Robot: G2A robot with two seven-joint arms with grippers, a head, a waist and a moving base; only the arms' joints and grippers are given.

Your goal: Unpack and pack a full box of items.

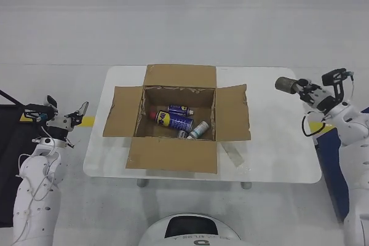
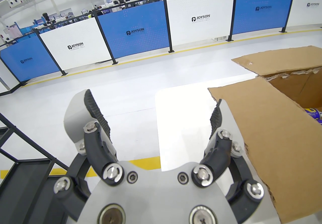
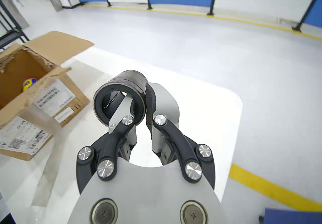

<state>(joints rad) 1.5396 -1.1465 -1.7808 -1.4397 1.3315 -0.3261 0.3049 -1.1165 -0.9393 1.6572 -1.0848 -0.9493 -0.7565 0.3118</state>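
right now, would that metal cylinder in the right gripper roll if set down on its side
Probably: the metal cylinder is round and smooth, so it would likely roll on the flat table. Its thick dark walls suggest heavy for its size, and rigid. The right gripper pinches only one wall, so it might swivel.

A white table (image 1: 277, 123) with rounded corners stands on a pale grey floor (image 1: 184, 31). A greyish strip (image 1: 232, 154) lies flat on the tabletop, toward its front right part. A yellow line (image 1: 89, 120) is painted on the floor and passes beneath the table. Off to the left stands a black metal frame (image 2: 25, 179) with a dark platform (image 1: 3, 160); to the right sits something blue (image 1: 332, 172). Farther back, a fence of blue panels (image 2: 133, 31) and white panels (image 2: 198, 18) on black posts curves round the area, with a second yellow line (image 2: 151, 55) running along its foot.
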